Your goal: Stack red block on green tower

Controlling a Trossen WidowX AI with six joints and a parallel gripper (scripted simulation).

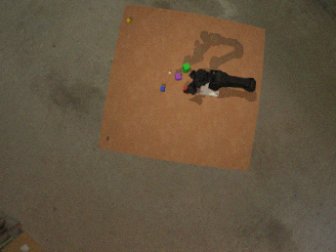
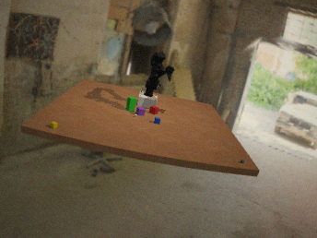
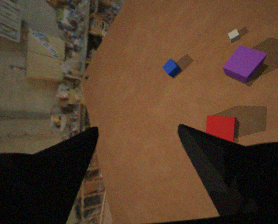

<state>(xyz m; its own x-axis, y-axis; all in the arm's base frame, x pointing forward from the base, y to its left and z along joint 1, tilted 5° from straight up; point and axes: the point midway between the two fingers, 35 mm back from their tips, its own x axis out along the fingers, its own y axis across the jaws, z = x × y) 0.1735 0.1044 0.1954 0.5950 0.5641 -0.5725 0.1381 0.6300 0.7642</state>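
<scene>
Purple cube (image 3: 243, 62), blue cube (image 3: 171, 67) (smaller), apart.

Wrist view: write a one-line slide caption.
Open gripper hovers above the table, red block beside one finger, purple and blue blocks beyond.

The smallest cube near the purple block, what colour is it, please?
White, clearest in the wrist view.

The place looks like an old workshop or industrial hall. The exterior view shows worn, stained walls (image 2: 32, 53), a rough concrete floor (image 2: 161, 205) and a large dull metal fitting (image 2: 152, 25) hanging near a dark doorway. On the right a wide opening (image 2: 276, 89) lets in daylight, with greenery and a pale parked car (image 2: 299, 117) outside. The top view shows blotchy grey concrete around the brown surface (image 1: 147, 129). In the wrist view, cluttered shelves (image 3: 75, 30) line the background.
</scene>
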